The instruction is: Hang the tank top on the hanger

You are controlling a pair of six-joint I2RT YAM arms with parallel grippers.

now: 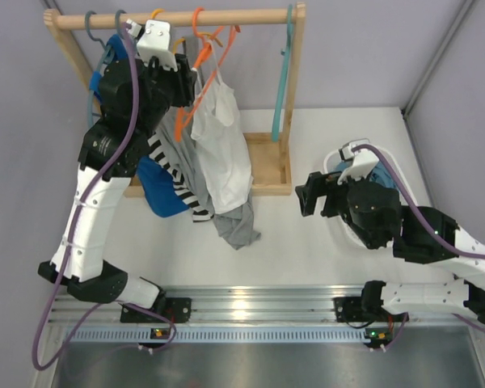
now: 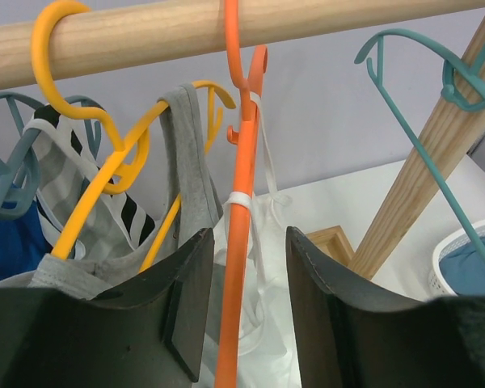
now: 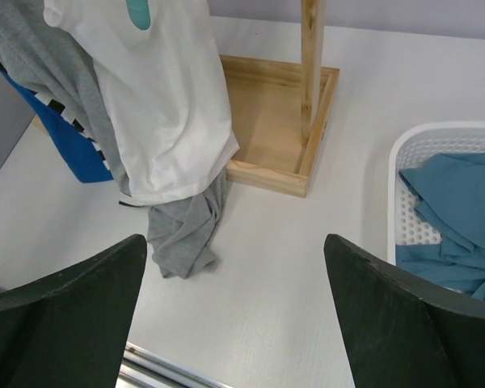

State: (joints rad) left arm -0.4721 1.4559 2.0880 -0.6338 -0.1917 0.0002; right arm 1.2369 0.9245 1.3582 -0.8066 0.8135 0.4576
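Backing out is the risky bit: left claw (image 2: 248, 234) sits apart, straddling the hanger (image 2: 241, 162), with the top (image 2: 263, 323) hanging just behind it by a thin strap (image 2: 268, 162). Any sideways drift could snag that strap or unhook the hanger. Right claw (image 3: 234, 238) gapes empty, well away.

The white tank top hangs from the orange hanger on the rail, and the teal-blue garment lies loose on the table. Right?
Not quite. The teal-blue garment lies inside the white basket, not loose on the table; the right wrist view shows it. The white tank top does hang from the orange hanger on the rail.
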